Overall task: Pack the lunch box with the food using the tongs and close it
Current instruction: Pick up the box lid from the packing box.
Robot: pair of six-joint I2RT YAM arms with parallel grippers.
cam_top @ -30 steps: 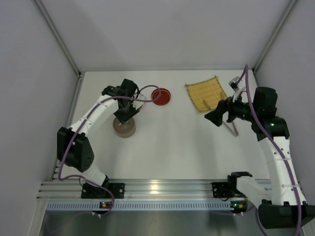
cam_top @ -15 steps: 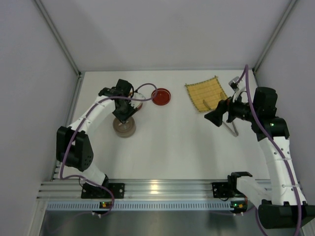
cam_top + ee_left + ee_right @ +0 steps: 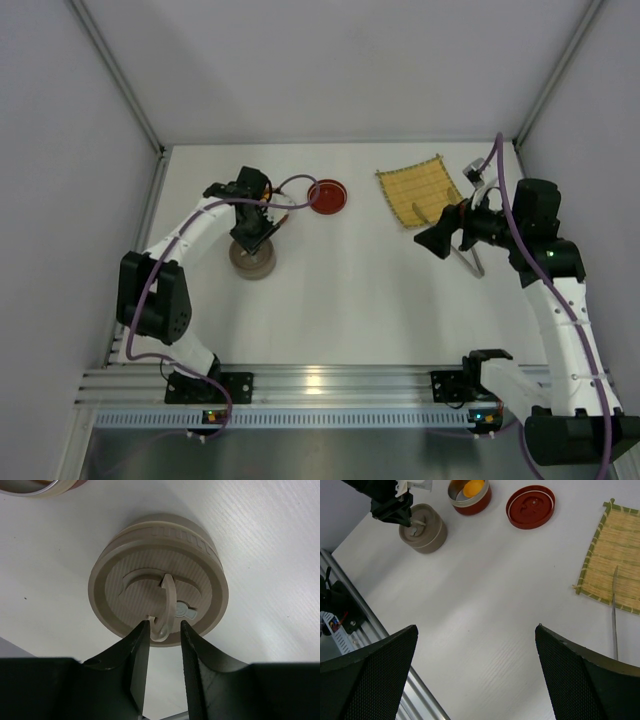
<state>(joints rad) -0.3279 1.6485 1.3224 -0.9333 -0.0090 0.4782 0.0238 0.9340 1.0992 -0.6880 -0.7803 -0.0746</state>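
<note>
The lunch box lies in parts. A beige round tin [image 3: 254, 262] wears its ribbed lid [image 3: 150, 575], whose ring handle [image 3: 167, 597] stands upright. My left gripper [image 3: 165, 625] hangs right over it, jaws narrowly open on either side of the handle, the right finger [image 3: 192, 650] still apart from it. Behind it, a red tin [image 3: 470, 499] holds the orange ball of food [image 3: 473, 487], and its red lid [image 3: 329, 196] lies beside. The tongs [image 3: 472, 262] lie by the mat, under my wide-open right gripper [image 3: 430, 240], which holds nothing.
A yellow bamboo mat [image 3: 418, 190] lies at the back right, with one arm of the tongs [image 3: 615, 625] resting over its edge. White walls enclose the table on three sides. An aluminium rail [image 3: 320, 385] runs along the near edge.
The left gripper has come down over the beige tin, and its jaws have narrowed around the lid's handle. The right arm has not moved.
</note>
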